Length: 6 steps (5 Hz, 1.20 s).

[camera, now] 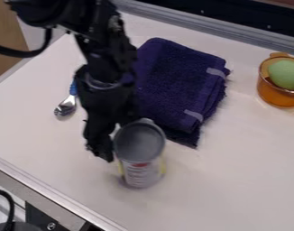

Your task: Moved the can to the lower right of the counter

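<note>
One can (140, 173) in our hand (126, 140), beside the towel (176, 83)
We see it gripped near its top, roughly upright at the surface's (234, 180) lower middle, probably so we can carry it steadily rightward.

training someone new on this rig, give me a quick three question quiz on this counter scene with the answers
1. True or false: the gripper is at the can, not at the orange see-through cup.
2. What sits in that cup?
a) a spoon
b) a green rounded object
c) a folded cloth
3. Fill in: the metal spoon has a ____ handle.

Key: 1 true; 2 b; 3 blue
</note>
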Each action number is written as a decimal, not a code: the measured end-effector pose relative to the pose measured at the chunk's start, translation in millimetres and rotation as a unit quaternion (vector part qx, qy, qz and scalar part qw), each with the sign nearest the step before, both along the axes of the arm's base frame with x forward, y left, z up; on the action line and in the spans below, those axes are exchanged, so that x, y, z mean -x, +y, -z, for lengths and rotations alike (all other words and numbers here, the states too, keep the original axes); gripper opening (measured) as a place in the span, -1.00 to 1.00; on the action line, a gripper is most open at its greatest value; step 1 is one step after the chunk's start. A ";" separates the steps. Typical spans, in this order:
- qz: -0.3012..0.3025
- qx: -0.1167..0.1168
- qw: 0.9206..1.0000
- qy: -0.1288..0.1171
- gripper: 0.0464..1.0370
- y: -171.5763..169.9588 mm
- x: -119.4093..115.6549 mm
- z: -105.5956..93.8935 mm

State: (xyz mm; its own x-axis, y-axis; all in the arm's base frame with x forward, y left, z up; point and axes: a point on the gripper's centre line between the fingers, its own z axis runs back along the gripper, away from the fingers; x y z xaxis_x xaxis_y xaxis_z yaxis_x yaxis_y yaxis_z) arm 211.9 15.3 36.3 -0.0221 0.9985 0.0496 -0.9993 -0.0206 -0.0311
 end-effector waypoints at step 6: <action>-0.022 0.025 0.999 0.009 0.92 -119.3 -15.1 8.2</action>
